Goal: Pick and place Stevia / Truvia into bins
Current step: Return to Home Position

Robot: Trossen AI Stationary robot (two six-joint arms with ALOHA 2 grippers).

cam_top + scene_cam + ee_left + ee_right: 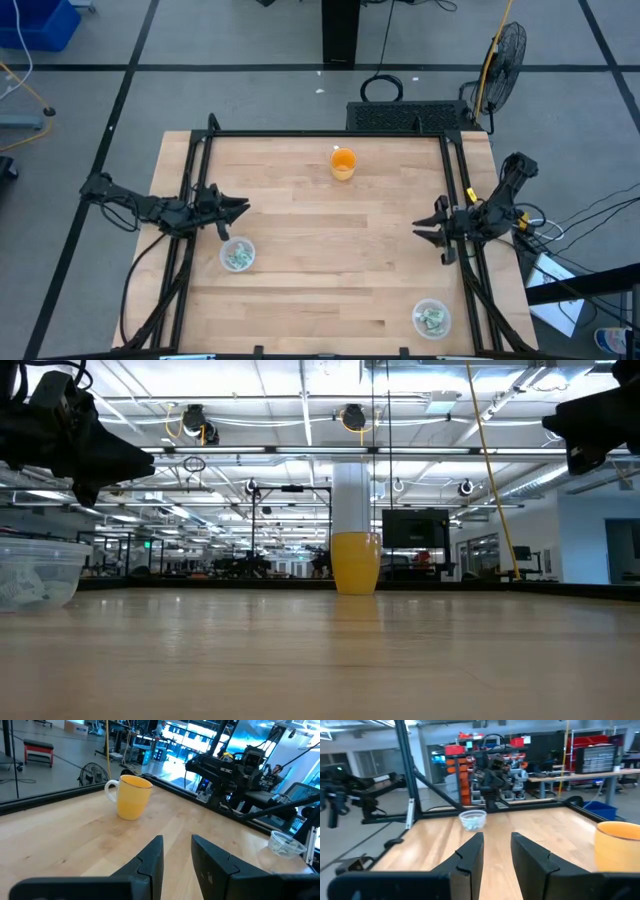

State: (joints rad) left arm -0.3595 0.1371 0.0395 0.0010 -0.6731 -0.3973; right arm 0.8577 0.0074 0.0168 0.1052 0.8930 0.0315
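Green and white packets lie inside two clear cups: one (pixel 238 255) at the table's left, one (pixel 431 318) at the near right corner. I see no loose packets on the table. My left gripper (pixel 243 208) hovers open and empty just beyond the left cup. My right gripper (pixel 418 229) hovers open and empty at the table's right side, farther back than the right cup. The left wrist view shows the right cup (pixel 286 843) past the open fingers (pixel 176 840). The right wrist view shows the left cup (pixel 472 819) past the open fingers (pixel 496 837).
An orange mug (pixel 343 162) stands at the far middle of the table; it also shows in the low view (pixel 355 563). Black frame rails run along the left, right and far edges (pixel 330 135). Bare wood lies between the two arms.
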